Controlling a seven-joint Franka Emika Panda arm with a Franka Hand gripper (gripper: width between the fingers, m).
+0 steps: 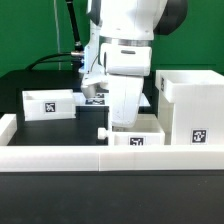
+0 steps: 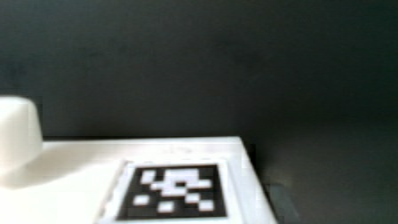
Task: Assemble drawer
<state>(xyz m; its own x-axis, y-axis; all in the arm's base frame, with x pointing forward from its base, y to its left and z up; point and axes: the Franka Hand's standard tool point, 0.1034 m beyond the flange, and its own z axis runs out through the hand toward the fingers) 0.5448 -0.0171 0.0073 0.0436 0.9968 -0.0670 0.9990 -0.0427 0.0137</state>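
The large hollow casing (image 1: 190, 105) of the drawer stands at the exterior view's right, a tag on its front. One small tray box (image 1: 50, 103) lies at the left and a second tray box (image 1: 140, 137) sits in front of the arm, by the casing. My gripper (image 1: 95, 97) hangs low at the back of the second tray box, and the arm's white body mostly hides its fingers. The wrist view shows a white tagged surface (image 2: 178, 190) very close. I cannot tell which part it is. No fingertips show clearly there.
A low white border wall (image 1: 60, 158) runs along the front and left. The black table (image 2: 214, 60) lies beyond the tagged surface. A rounded white shape (image 2: 15, 140) shows at the edge of the wrist view. Cables hang behind the arm.
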